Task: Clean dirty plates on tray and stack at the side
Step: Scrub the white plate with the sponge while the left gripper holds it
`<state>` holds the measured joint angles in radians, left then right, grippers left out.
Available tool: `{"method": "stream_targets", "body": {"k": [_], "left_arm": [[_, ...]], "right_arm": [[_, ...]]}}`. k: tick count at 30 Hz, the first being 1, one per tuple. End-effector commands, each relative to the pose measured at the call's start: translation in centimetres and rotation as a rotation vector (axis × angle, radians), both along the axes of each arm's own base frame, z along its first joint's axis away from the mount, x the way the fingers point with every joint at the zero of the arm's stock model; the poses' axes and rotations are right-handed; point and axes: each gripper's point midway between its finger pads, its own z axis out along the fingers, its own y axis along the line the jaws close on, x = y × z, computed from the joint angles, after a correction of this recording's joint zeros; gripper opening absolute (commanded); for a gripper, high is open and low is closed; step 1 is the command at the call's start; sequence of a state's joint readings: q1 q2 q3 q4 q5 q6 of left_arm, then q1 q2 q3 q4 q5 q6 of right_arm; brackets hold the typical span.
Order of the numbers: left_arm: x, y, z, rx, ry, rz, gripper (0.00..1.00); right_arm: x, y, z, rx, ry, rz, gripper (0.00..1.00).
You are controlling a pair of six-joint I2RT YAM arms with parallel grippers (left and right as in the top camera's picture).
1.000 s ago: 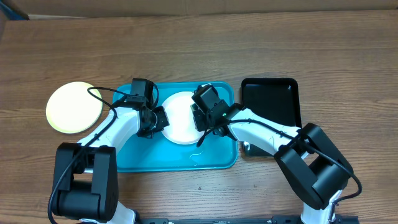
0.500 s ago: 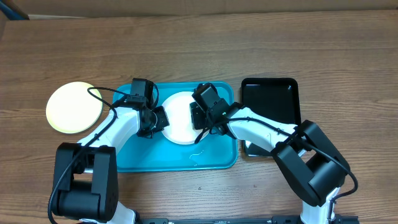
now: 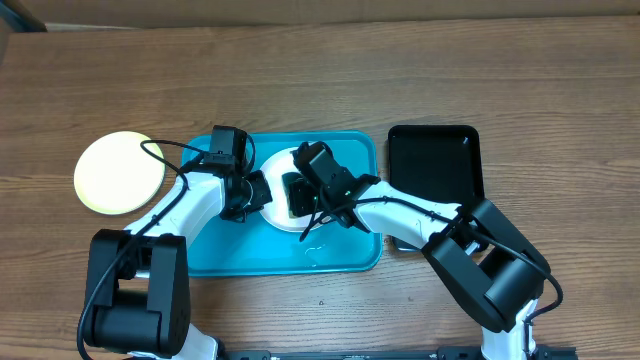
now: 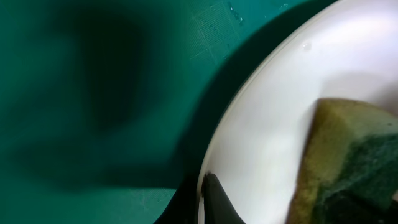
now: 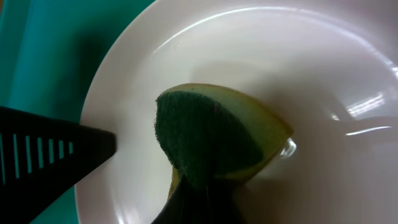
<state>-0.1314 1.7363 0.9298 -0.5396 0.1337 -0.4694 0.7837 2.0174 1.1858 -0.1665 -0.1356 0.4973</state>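
A white plate (image 3: 277, 203) lies in the turquoise tray (image 3: 230, 255). My left gripper (image 3: 256, 192) is shut on the plate's left rim; in the left wrist view one finger (image 4: 214, 199) lies over the rim of the plate (image 4: 273, 124). My right gripper (image 3: 297, 193) is shut on a yellow-and-green sponge (image 5: 214, 134) and presses it onto the middle of the plate (image 5: 323, 68). The sponge also shows in the left wrist view (image 4: 348, 162). The pale yellow-green plate (image 3: 118, 172) lies on the table left of the tray. A third plate is not in view.
A glossy black tray (image 3: 436, 165) sits right of the turquoise tray (image 4: 93, 74). Small drops of water lie on the turquoise tray's front part (image 3: 312, 250). The wooden table (image 3: 400, 70) stretches behind both trays.
My right gripper has moved left with the sponge, from the plate's right edge onto its middle. The left gripper and the plate have stayed in place.
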Motion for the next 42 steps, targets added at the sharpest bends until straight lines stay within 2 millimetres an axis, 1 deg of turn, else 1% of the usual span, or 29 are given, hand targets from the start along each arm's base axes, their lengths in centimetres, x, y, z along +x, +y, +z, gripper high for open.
{"method": "stream_targets", "body": {"k": [1, 4, 6, 8, 11, 18, 20, 21, 22, 25, 26, 27, 28, 37, 42], "left_arm": [[-3.4, 1.0, -3.6, 0.072, 0.133, 0.0, 0.04], [-3.4, 1.0, -3.6, 0.073, 0.133, 0.0, 0.04], [-3.4, 1.0, -3.6, 0.073, 0.133, 0.0, 0.04], [-3.4, 1.0, -3.6, 0.073, 0.133, 0.0, 0.04], [-3.4, 1.0, -3.6, 0.073, 0.133, 0.0, 0.04], [-3.4, 1.0, -3.6, 0.073, 0.134, 0.0, 0.04], [-3.4, 1.0, -3.6, 0.073, 0.134, 0.0, 0.04], [-3.4, 1.0, -3.6, 0.073, 0.133, 0.0, 0.04], [-3.4, 1.0, -3.6, 0.073, 0.133, 0.0, 0.04], [-3.4, 1.0, -3.6, 0.073, 0.133, 0.0, 0.04], [-3.4, 1.0, -3.6, 0.073, 0.133, 0.0, 0.04], [-3.4, 1.0, -3.6, 0.072, 0.133, 0.0, 0.04], [-3.4, 1.0, -3.6, 0.073, 0.133, 0.0, 0.04], [-3.4, 1.0, -3.6, 0.072, 0.133, 0.0, 0.04], [-3.4, 1.0, -3.6, 0.073, 0.133, 0.0, 0.04]], "right_arm": [[-1.9, 1.0, -1.2, 0.023, 0.07, 0.052, 0.04], [-1.5, 0.1, -1.7, -0.026, 0.056, 0.021, 0.04], [-0.8, -1.4, -2.3, -0.097, 0.027, -0.019, 0.04], [0.0, -3.3, -2.8, -0.182, -0.001, -0.075, 0.04], [1.0, -5.6, -3.2, -0.256, -0.018, -0.128, 0.04], [3.3, -9.6, -3.5, -0.286, 0.017, -0.221, 0.04], [3.6, -10.3, -3.5, -0.278, 0.042, -0.235, 0.04], [3.6, -10.3, -3.4, -0.26, 0.061, -0.233, 0.04], [3.6, -10.0, -3.2, -0.225, 0.087, -0.221, 0.04], [3.0, -8.2, -2.4, -0.112, 0.15, -0.164, 0.04], [2.6, -7.2, -2.0, -0.059, 0.171, -0.131, 0.04], [2.5, -6.9, -1.9, -0.047, 0.177, -0.123, 0.04], [2.2, -6.1, -1.6, -0.017, 0.186, -0.098, 0.04], [0.8, -1.7, -0.4, 0.054, 0.123, 0.006, 0.04], [0.4, 0.0, 0.4, 0.094, 0.096, 0.041, 0.04]]}}
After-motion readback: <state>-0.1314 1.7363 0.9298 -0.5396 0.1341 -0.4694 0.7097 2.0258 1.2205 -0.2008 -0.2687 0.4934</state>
